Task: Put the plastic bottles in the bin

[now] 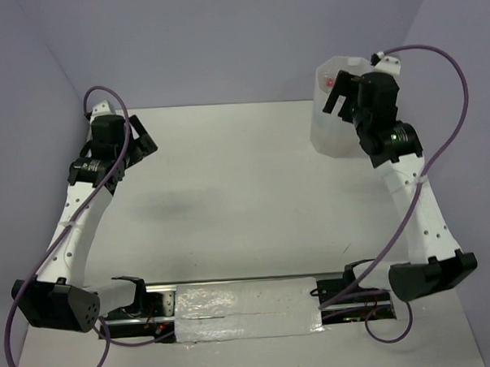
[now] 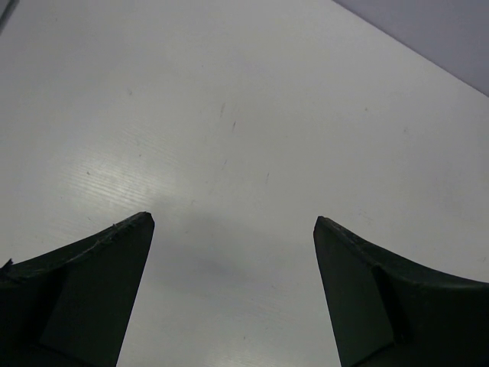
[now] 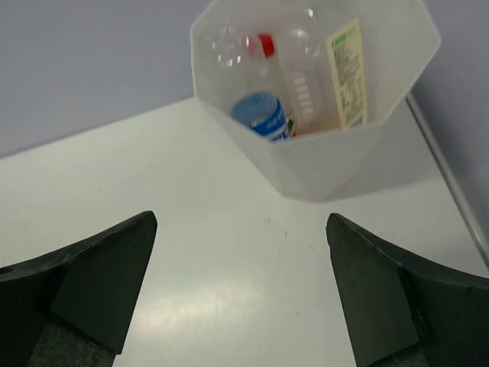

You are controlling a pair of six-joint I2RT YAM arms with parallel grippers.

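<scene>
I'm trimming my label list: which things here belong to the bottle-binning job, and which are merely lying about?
Job:
- bin
- blue-labelled bottle and white-green-labelled bottle, both inside it
- right gripper, open, facing the bin

Just there:
- purple cables
- silvery taped strip at the table's near edge
- left gripper, open above the table

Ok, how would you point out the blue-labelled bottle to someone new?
Go to the far right corner of the table, where the tall translucent bin stands. In the right wrist view, the blue-labelled bottle lies inside, left of the pale-labelled bottle; nothing else there shows blue.
</scene>
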